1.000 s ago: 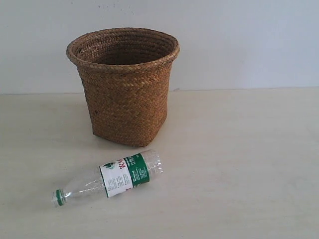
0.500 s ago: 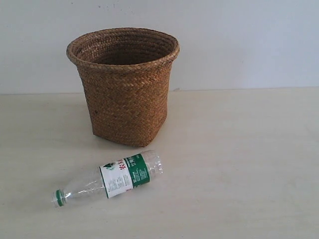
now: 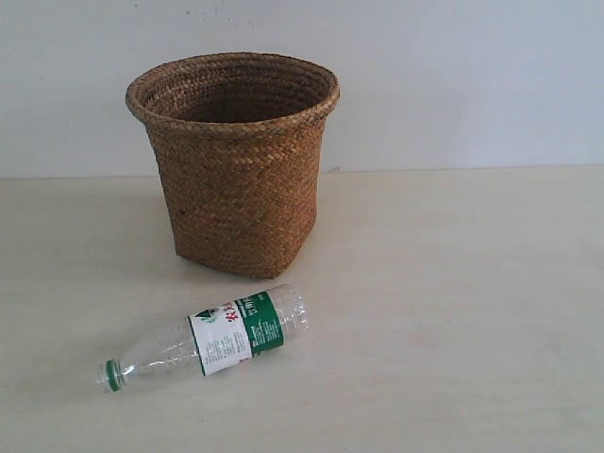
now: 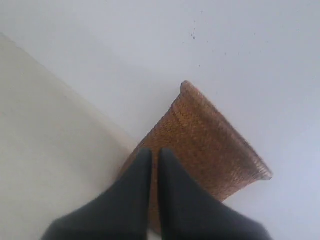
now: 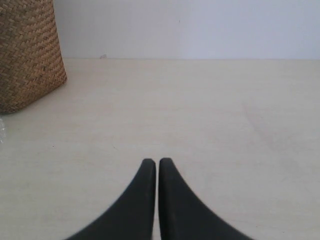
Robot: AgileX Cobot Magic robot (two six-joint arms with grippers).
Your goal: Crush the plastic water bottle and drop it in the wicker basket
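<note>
Left gripper point(image 4: 154, 151) pinched shut, empty; wicker basket point(image 4: 210, 145) stands upright just past its fingertips, partly hidden behind them. Right gripper point(image 5: 157, 161) also closed, empty, over the table point(image 5: 200, 115), basket ahead and off to one side. Plastic water bottle point(image 3: 222, 338) lies uncrushed on its side near the basket's base, clear of both grippers.
</note>
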